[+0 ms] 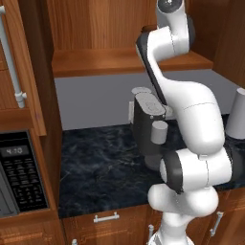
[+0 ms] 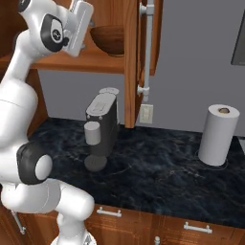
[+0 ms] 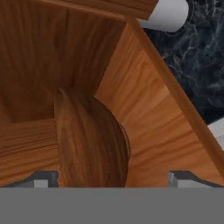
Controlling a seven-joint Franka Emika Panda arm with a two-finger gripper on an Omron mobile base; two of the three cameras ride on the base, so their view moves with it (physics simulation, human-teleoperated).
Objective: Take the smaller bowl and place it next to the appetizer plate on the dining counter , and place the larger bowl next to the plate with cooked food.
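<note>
The gripper (image 3: 113, 179), jaws spread wide and holding nothing, points into the open wall cabinet (image 2: 103, 60) at the larger bowl (image 3: 89, 140) (dark wood, on the shelf), which lies straight ahead between the fingertips (image 3: 43, 178), its rim turned sideways.

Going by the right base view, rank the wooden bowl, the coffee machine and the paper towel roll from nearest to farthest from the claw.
1. Larger bowl: on the cabinet shelf, right beside the open claw.
2. Coffee machine: on the counter below the shelf.
3. Paper towel roll: far right on the counter.
</note>
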